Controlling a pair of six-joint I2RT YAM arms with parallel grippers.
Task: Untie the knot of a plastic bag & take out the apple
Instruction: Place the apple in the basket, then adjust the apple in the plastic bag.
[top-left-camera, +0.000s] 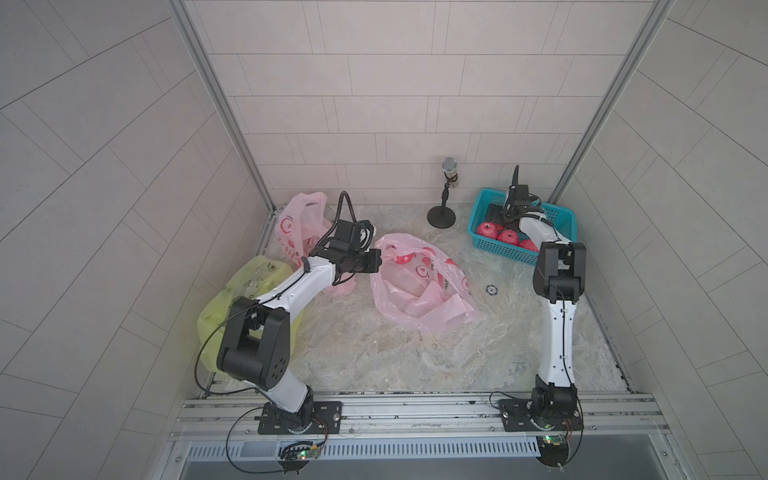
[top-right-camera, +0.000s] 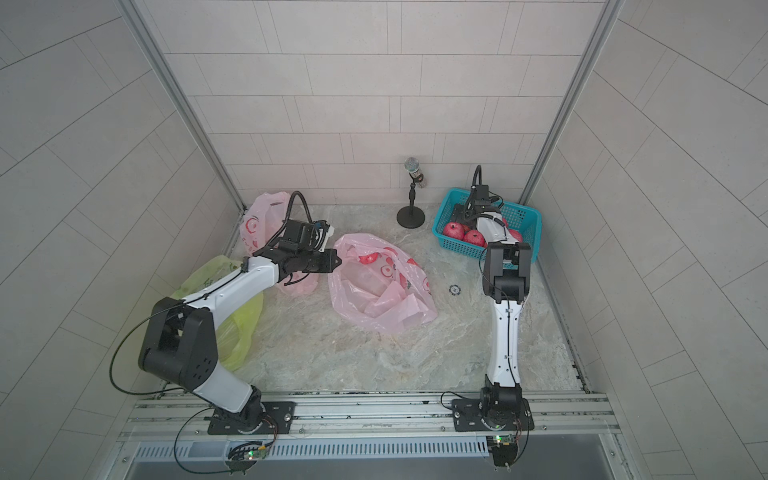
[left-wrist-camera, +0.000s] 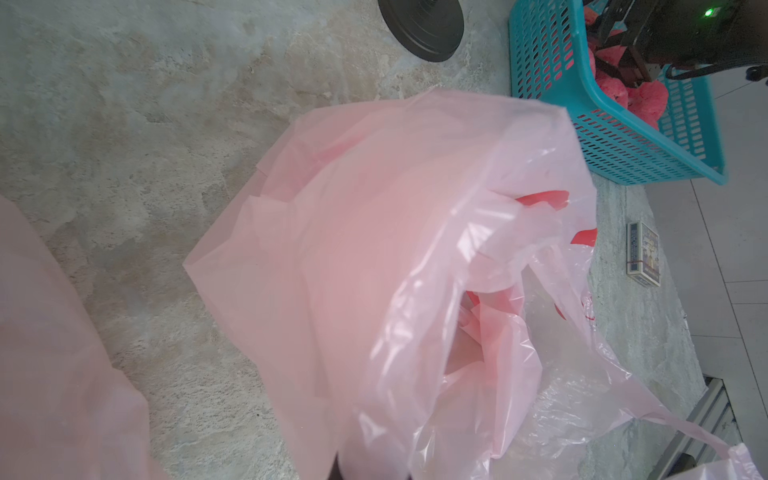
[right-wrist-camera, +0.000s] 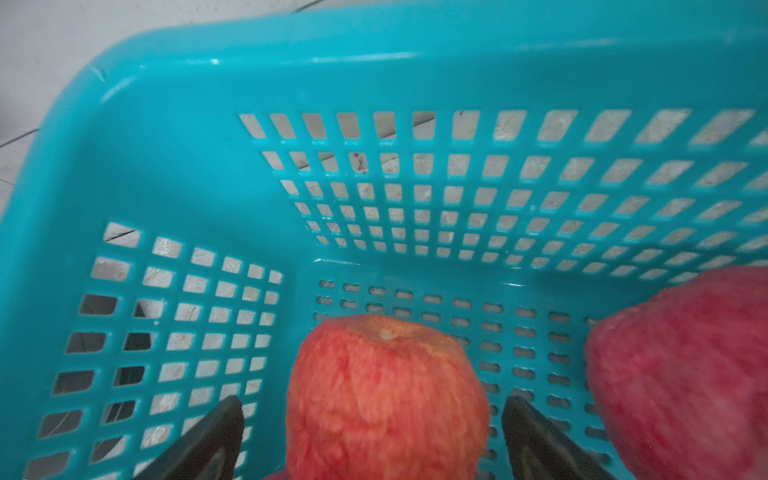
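Note:
The pink plastic bag (top-left-camera: 419, 286) (top-right-camera: 378, 282) lies mid-table with its mouth gaping, and no knot shows on it. My left gripper (top-left-camera: 380, 259) (top-right-camera: 338, 262) is shut on the bag's left rim. In the left wrist view the lifted pink film (left-wrist-camera: 374, 249) covers the jaws. My right gripper (right-wrist-camera: 372, 411) (top-left-camera: 496, 216) reaches into the teal basket (top-left-camera: 498, 249) (right-wrist-camera: 187, 145). It is open, with a red apple (right-wrist-camera: 386, 395) standing between its black fingers (right-wrist-camera: 216, 432) and a gap on each side. A second apple (right-wrist-camera: 681, 365) lies beside it.
More red apples (top-left-camera: 508, 237) fill the basket's near side. A microphone stand (top-left-camera: 442, 216) is left of the basket. Another pink bag (top-left-camera: 299, 224) and a yellow-green bag (top-left-camera: 245, 291) sit behind my left arm. A small black disc (top-left-camera: 491, 289) lies right of the bag.

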